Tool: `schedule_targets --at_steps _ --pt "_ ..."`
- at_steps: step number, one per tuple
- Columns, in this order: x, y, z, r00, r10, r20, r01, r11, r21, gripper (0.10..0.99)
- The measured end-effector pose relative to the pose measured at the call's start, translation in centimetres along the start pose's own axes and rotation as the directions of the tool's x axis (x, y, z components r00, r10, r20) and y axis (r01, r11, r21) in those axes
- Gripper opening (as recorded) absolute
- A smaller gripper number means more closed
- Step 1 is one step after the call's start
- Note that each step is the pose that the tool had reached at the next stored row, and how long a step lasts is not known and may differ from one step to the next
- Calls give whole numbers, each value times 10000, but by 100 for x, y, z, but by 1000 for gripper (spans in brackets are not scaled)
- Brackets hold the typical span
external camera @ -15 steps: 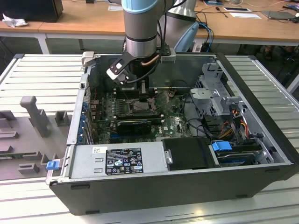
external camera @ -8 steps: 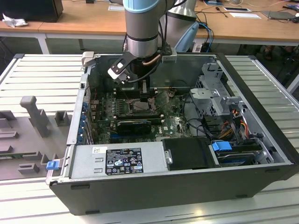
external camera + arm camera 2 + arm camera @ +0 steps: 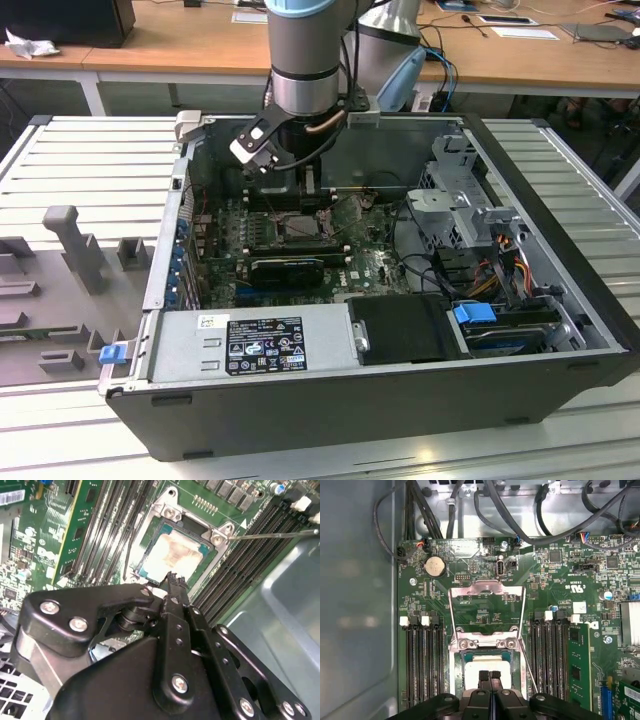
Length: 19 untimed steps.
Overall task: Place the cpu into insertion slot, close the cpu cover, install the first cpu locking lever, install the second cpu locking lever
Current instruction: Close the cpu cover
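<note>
In the first wrist view the gripper (image 3: 490,674) sits at the lower centre of the frame. Its two black fingers are clenched together with nothing visible between them, and their tips hang just over the cpu (image 3: 472,666). The cpu lies flat inside the insertion slot (image 3: 487,652), pale face up. Its edges run square to the socket frame, so it appears seated rather than propped on a corner. In the second wrist view the same plate shows above the fingertips, upper centre of the frame.

The cpu cover (image 3: 487,585) is swung back on its hinge and lies open over the green motherboard (image 3: 560,595), above the socket in the frame. That leaves the slot uncovered, so the cover is not yet closed. A thin locking lever (image 3: 529,667) angles free beside the socket's right edge, unlatched, which is what lets the cover stand open. Rows of black memory slots (image 3: 422,665) flank the socket on both sides.

In the exterior view the arm reaches straight down into the opened computer case (image 3: 560,300), which lies on its side on the ribbed counter (image 3: 90,150). That orientation puts the board face up for a vertical approach.
</note>
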<state>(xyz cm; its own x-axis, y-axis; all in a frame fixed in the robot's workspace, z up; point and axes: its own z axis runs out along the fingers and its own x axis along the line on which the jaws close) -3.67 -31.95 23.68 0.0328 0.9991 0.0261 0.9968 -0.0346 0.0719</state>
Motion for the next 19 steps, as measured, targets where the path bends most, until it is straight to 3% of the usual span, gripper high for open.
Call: schedule_targets --at_steps 2,4,6,7,8,10,11,15,19 --pt "-7 14 0 10000 14 2 -14 10000 1 106" --pt "-6 77 -8 10000 20 6 -20 10000 13 106" --pt "-1 90 -163 10000 21 7 -21 10000 20 106" --pt "0 91 -176 10000 19 10 -19 10000 18 106" --pt "0 95 -175 10000 18 10 -18 10000 18 106" --pt "3 210 -164 10000 20 12 -20 10000 32 106" --pt "3 230 -164 10000 19 13 -19 10000 33 106" --pt "6 237 -222 10000 21 13 -21 10000 33 106" --pt "7 263 -229 10000 20 12 -20 10000 32 106"
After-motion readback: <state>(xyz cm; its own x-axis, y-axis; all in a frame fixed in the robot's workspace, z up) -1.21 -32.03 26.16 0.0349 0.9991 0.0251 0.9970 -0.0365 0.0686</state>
